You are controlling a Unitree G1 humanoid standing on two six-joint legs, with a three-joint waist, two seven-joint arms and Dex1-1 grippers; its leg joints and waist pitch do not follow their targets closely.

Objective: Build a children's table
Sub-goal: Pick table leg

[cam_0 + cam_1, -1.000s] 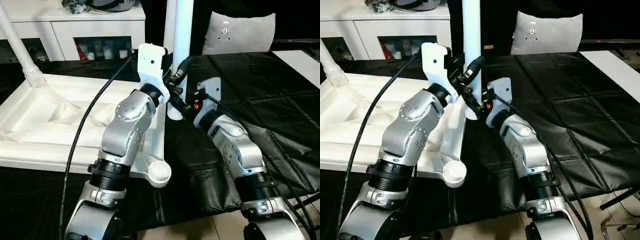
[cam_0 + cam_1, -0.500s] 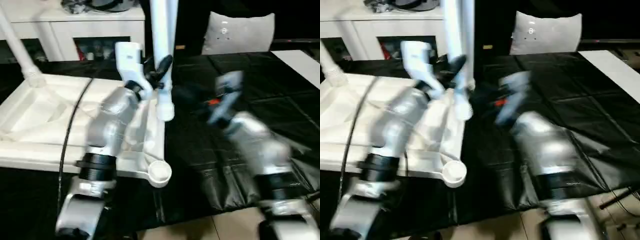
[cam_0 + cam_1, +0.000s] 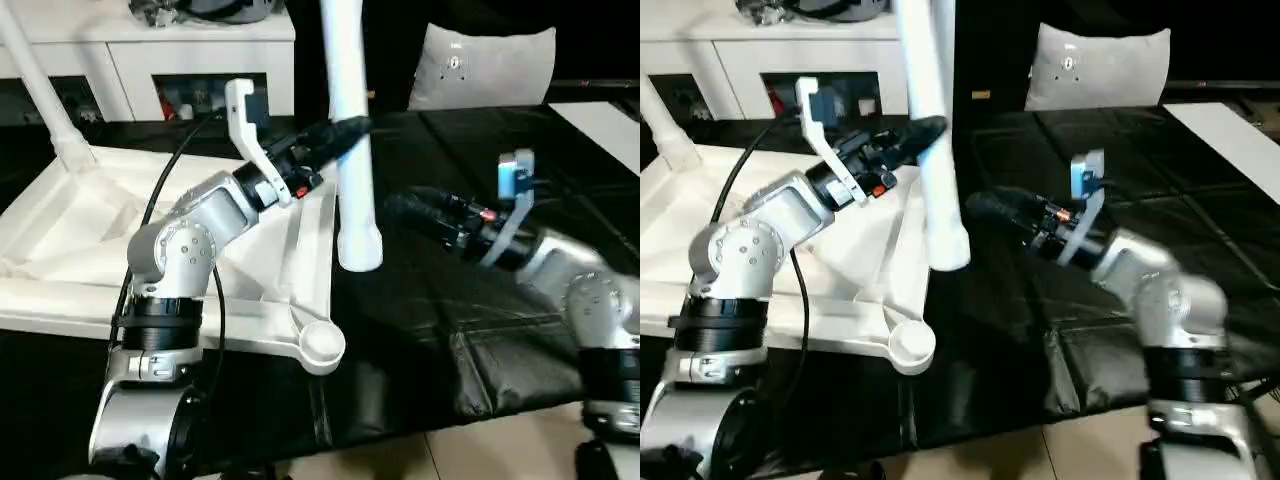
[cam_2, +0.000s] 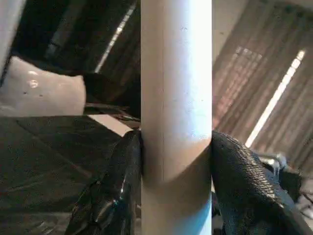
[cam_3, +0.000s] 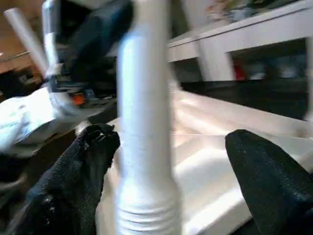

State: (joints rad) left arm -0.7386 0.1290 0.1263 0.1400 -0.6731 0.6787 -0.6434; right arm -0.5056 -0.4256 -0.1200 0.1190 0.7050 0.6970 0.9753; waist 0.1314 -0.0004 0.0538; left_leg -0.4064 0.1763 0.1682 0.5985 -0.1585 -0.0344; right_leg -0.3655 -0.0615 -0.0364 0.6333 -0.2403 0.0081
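A big worktable (image 3: 520, 330) is covered in black cloth, with white cupboards (image 3: 150, 60) behind. The upside-down table top (image 3: 90, 240) is laid on it. A leg (image 3: 350, 150) is gripped upright by the left gripper (image 3: 345, 128). The right gripper (image 3: 985, 207) is held wide apart. No writing can be read.

head stereo: above, facing forward-down over forearms | wrist cams: close along fingers | shared: held white leg (image 3: 350, 150)

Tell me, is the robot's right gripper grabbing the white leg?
No, the right gripper is open and apart from the white leg; the left gripper is the one shut on it.
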